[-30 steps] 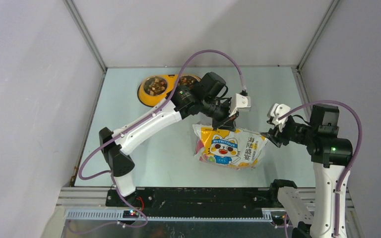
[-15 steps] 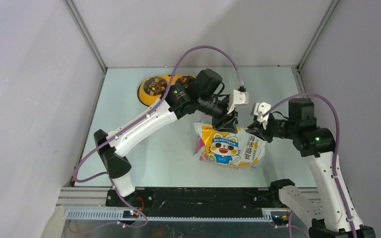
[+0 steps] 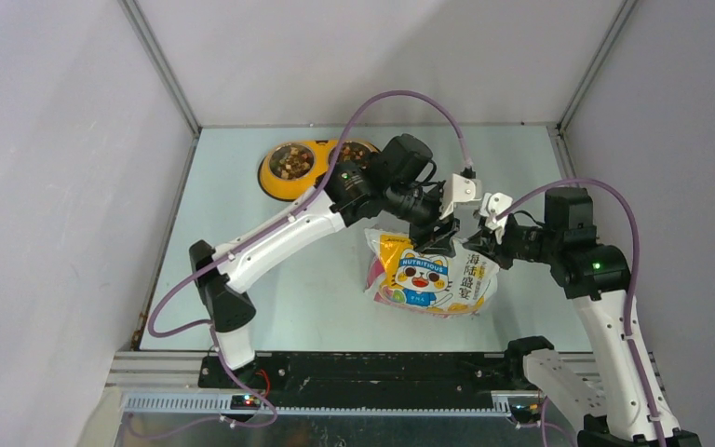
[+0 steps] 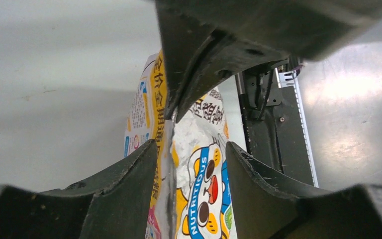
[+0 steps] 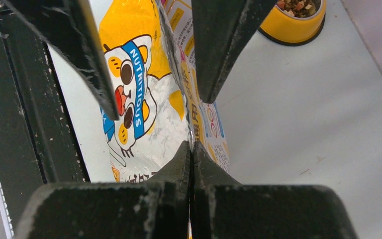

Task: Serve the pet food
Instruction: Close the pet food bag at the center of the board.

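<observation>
The pet food [image 3: 290,161] fills both bowls of the yellow feeder [image 3: 277,186] at the back left; its kibble [image 5: 298,6] also shows in the right wrist view. The cartoon-cat bag [image 3: 428,279] stands mid-table. My left gripper [image 3: 442,231] is open, its fingers straddling the bag's top seam [image 4: 171,149] without pinching it. My right gripper [image 3: 477,244] is shut on that same top edge, further right. In the right wrist view the shut jaws of the right gripper [image 5: 191,147] pinch the bag [image 5: 144,109], with the left gripper's open fingers [image 5: 219,50] just beyond.
A black rail [image 3: 363,368] runs along the table's near edge, in front of the bag. Grey walls enclose the table on the left, back and right. The feeder [image 5: 293,30] sits well away from the bag.
The left gripper has opened and let go of the bag's top edge. The right arm has swung in leftward and shut on that edge.
</observation>
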Motion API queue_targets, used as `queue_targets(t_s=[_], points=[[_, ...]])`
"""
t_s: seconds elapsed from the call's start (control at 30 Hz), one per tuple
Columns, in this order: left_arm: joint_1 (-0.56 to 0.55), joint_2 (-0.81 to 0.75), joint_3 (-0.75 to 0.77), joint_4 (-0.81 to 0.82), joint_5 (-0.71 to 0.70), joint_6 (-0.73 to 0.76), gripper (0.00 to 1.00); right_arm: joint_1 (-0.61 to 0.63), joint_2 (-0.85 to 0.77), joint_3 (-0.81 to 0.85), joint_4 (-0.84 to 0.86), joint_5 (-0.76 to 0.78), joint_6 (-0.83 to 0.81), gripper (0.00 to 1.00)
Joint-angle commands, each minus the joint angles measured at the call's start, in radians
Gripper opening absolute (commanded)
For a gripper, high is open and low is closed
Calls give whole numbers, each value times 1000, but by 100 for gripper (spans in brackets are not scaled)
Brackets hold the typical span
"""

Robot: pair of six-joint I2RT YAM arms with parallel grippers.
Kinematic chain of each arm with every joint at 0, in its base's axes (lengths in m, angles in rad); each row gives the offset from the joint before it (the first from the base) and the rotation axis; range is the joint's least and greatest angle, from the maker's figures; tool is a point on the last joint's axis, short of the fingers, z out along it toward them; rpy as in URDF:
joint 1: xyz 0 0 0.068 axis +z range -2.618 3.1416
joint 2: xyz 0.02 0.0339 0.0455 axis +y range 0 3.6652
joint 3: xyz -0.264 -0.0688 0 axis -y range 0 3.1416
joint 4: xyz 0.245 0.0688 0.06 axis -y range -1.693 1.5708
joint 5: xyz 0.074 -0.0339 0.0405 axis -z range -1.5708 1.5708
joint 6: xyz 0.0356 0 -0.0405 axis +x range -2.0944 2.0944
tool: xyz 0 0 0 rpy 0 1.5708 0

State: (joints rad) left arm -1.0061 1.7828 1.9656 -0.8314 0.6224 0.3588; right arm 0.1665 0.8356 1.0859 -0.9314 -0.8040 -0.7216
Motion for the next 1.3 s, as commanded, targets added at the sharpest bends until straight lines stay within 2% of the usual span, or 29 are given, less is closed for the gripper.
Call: queue_targets(t_s=[0.0, 0.1, 0.17, 0.23, 0.27, 0.33, 0.37, 0.4, 0.5, 0.6, 0.67, 0.7, 0.77, 0.9, 1.07, 1.17, 1.2, 1.27], points=[[-5, 15, 42, 27, -49, 9, 60, -34, -31, 17, 63, -64, 12, 0], [-8, 22, 38, 26, -60, 17, 60, -55, -31, 16, 58, -95, 9, 0], [-10, 27, 37, 27, -62, 20, 55, -61, -30, 17, 57, -103, 8, 0], [-13, 33, 37, 26, -57, 20, 40, -63, -29, 17, 56, -105, 8, 0], [-15, 34, 37, 25, -56, 20, 27, -64, -28, 17, 57, -106, 8, 0], [-17, 37, 37, 25, -58, 20, 10, -66, -28, 17, 57, -115, 10, 0], [-17, 39, 37, 24, -61, 20, 9, -68, -30, 17, 58, -119, 13, 0], [-17, 39, 35, 23, -63, 21, 11, -71, -31, 17, 58, -126, 14, 0], [-18, 38, 30, 22, -67, 24, 39, -83, -37, 17, 63, -145, 21, 0], [-19, 37, 19, 22, -72, 30, 46, -98, -39, 16, 66, -166, 25, 0], [-19, 36, 9, 22, -75, 34, 38, -105, -38, 17, 67, -177, 27, 0], [-19, 35, 6, 22, -76, 36, 29, -107, -38, 17, 67, -181, 29, 0], [-19, 34, -2, 20, -76, 38, 18, -111, -39, 16, 66, -192, 31, 0], [-19, 35, -11, 14, -69, 45, 2, -122, -41, 17, 66, -203, 33, 0], [-5, 14, -27, 2, -10, 64, 0, -128, -40, 17, 60, -209, 31, 0], [9, -7, -48, 14, -28, 53, 0, -131, -40, 12, 62, -211, 30, 0], [13, -17, -52, 12, -48, 58, 14, -131, -41, 10, 66, -211, 31, 0], [16, -31, -66, 7, -73, 69, 34, -131, -44, 6, 69, -210, 31, 0]])
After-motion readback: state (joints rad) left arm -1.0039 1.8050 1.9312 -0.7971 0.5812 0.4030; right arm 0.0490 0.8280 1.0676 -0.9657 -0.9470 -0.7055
